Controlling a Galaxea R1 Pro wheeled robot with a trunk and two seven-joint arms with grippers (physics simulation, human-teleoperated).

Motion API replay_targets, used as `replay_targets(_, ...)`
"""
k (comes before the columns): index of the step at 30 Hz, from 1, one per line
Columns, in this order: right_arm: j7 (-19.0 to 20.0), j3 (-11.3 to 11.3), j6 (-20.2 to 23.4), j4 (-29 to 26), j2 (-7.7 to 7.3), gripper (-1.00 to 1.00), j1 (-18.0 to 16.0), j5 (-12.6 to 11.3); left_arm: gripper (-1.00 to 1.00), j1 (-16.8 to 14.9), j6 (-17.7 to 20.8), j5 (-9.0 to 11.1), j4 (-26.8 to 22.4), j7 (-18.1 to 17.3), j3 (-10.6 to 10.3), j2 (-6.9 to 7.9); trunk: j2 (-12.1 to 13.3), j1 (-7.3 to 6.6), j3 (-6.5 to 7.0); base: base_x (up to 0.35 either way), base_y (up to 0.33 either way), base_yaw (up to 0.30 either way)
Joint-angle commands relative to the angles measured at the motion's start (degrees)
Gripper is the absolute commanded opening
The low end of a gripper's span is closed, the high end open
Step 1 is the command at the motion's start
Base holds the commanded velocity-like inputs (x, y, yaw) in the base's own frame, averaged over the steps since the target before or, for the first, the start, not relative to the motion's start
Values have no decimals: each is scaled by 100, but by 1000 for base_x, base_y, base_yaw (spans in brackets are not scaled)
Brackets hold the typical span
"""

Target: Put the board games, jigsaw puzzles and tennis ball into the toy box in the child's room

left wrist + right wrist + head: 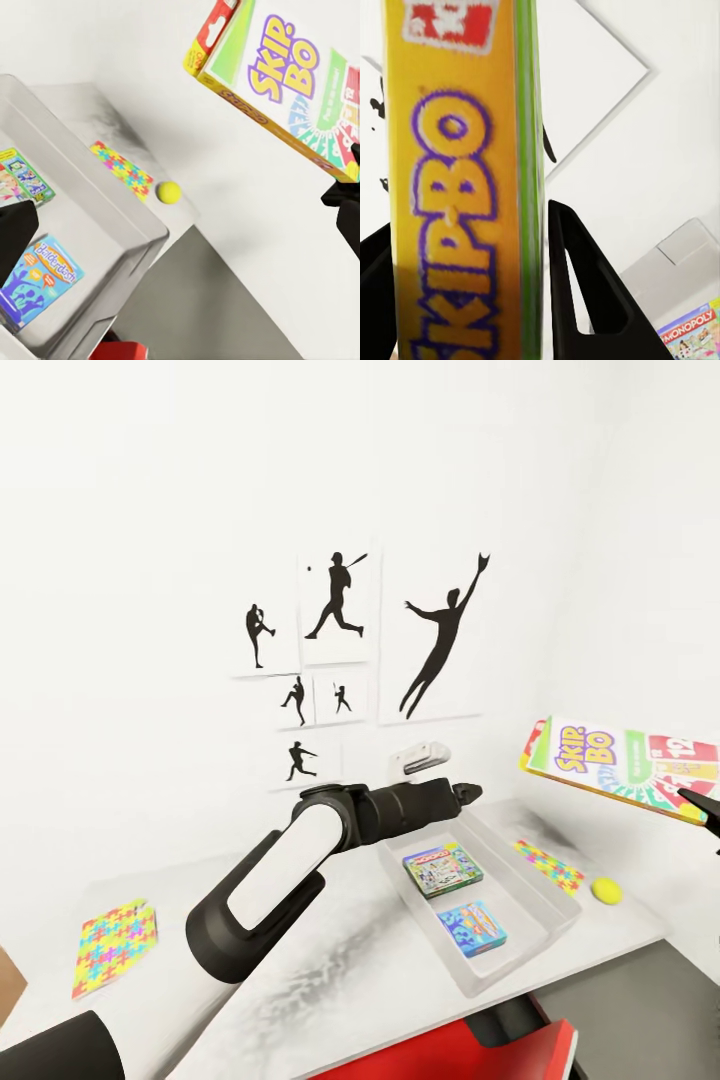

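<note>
On the far left of the desk [330, 950] a jigsaw puzzle [113, 946] lies flat near the back edge, well apart from everything else; to its right the left arm [300, 860] reaches across the desk, and its left gripper [468, 792] hovers over the far end of the toy box [555, 908]; its jaws are wide open and grip nothing. Above the arm, black sports silhouette pictures [345, 645] hang on the white wall. The toy box sits right of centre on the desk, and two board games lie flat inside it, one behind the other: a Monopoly box [443, 867] at the far end and a light blue box [471, 927] at the near end. Just beyond the box's right rim the second jigsaw puzzle [548, 863] lies flat on the desk; the tennis ball [606, 890] rests just beside it, further right. Up in the air at the far right, above the ball, the Skip-Bo box [620, 762] is held tilted; the right gripper [472, 300] has its jaws clamped on the box's lower edge, one finger on each face. A red chair [480, 1050] shows below the desk's near edge.
</note>
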Motion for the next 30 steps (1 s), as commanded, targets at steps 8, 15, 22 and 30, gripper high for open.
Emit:
replay_targets(8,31,-5,8,4,25,-100,-3,-18,100,-2,3,43,-4,53,3,1,-5,2,-3,0,-39,0)
replay_targets(15,11,20,0,33,88,-100,-3,-9,100,-2,3,43,-4,55,8,8,-5,2,-3,0,-10,0)
replay_targets(22,-98,41,-4,12,423,-100,-9,29,100,0,3,43,1,54,23,15,-5,2,-3,0,-2,0)
replay_targets(30,-563,46,-1,15,523,-100,-13,37,100,9,3,43,-16,54,57,33,-5,2,-3,0,0,0)
